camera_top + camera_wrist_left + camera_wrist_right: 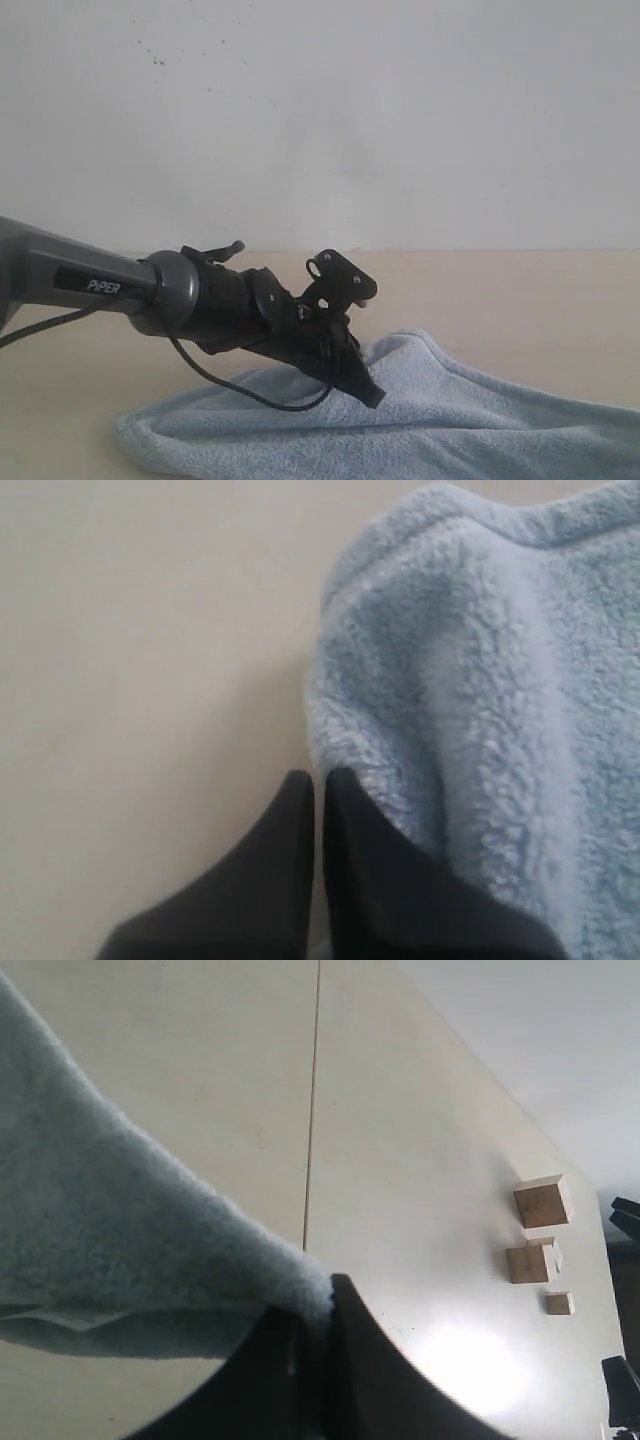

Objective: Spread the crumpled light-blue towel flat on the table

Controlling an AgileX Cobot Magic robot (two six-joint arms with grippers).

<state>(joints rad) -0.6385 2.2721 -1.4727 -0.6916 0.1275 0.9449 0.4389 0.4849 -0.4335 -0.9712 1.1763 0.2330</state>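
Soft, limp towel [480, 420], best held at corners, is pinched by right claw [318, 1308]; left claw [318, 783] is closed beside it.

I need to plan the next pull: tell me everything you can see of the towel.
The towel is pale light-blue fluffy terry-like cloth with a thicker hemmed edge. It lies bunched in soft folds on the table, not flat, running out of the exterior view on the right. The right tool is shut on one edge, holding it up off the table. The left tool, shut, rests against another edge; no cloth shows between its tips.
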